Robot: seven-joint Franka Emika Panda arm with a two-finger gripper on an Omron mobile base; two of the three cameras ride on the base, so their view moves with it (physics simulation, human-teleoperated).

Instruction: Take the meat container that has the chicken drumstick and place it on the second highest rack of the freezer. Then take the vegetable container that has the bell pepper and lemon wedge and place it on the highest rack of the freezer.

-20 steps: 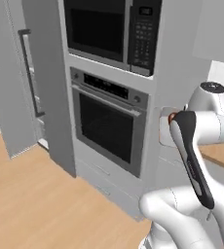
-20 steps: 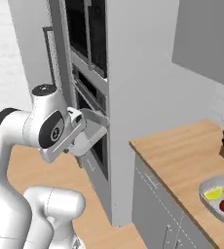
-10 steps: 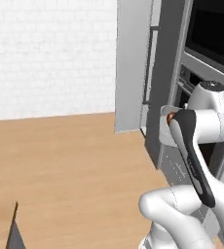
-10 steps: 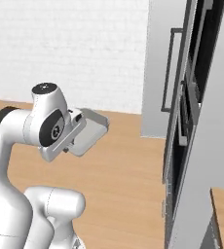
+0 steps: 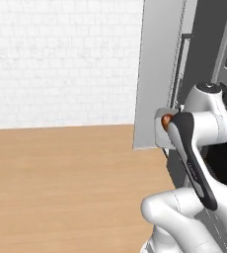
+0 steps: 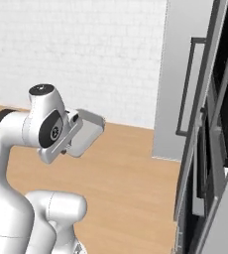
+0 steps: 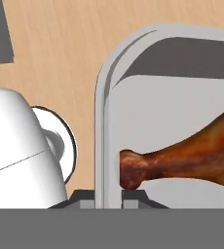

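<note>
The freezer [image 6: 185,84], a tall flat-faced matte grey cabinet with a long black bar handle [image 6: 186,89], stands ahead and to the right of the robot across the bare wood floor [image 5: 61,173]; its racks are out of sight. The meat container [image 7: 148,121], a smooth grey tray with rounded corners, rides in the pincer [image 7: 109,194], which is clamped on its rim. Inside, the glossy brown chicken drumstick [image 7: 182,155] points its bone tip toward the fingertips.
</note>
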